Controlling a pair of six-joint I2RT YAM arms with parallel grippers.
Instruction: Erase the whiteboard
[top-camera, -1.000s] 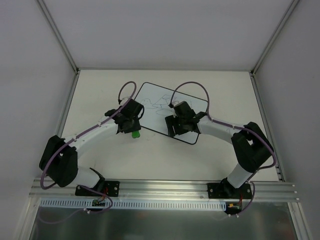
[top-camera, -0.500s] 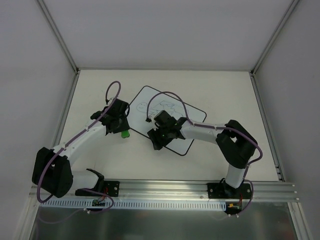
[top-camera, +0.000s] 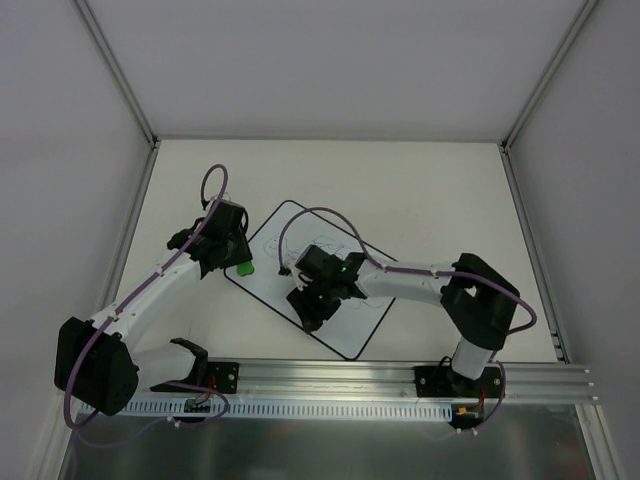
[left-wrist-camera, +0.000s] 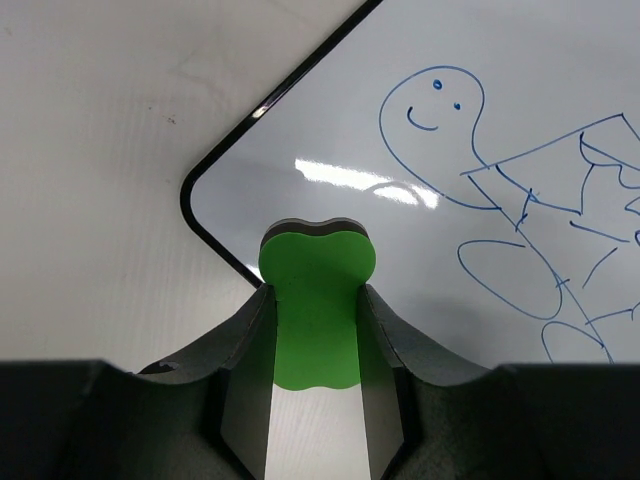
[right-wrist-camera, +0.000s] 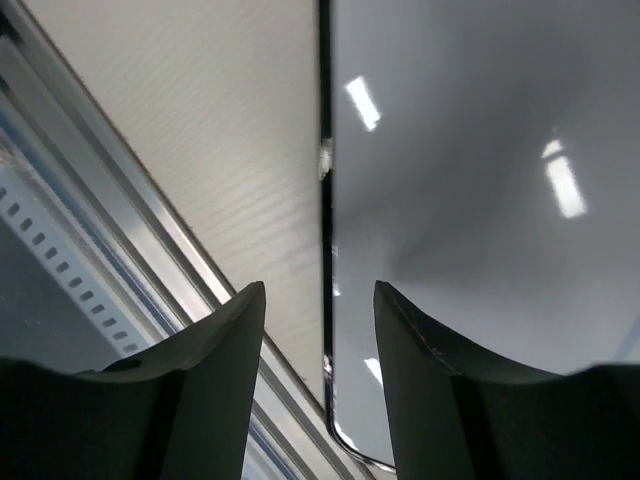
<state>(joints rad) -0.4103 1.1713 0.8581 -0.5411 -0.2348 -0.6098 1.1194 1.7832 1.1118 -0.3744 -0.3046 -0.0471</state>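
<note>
The whiteboard (top-camera: 268, 250) lies mid-frame on the tabletop (top-camera: 450, 200), scribbled. Jaws of the left gripper (left-wrist-camera: 315, 290) clamp the green eraser (left-wrist-camera: 318, 258); those of the right gripper (right-wrist-camera: 320, 290) stand apart over the board's edge. Unpinned, it may slide under wiping

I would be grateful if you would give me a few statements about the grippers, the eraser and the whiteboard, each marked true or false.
1. The left gripper is clamped on the green eraser. True.
2. The whiteboard is wiped clean. False: a blue drawing with a smiley face is on it.
3. The eraser sits over the middle of the board. False: it is at a rounded corner.
4. The right gripper has its fingers apart, and in its wrist view the board's black edge runs between them. True.
</note>
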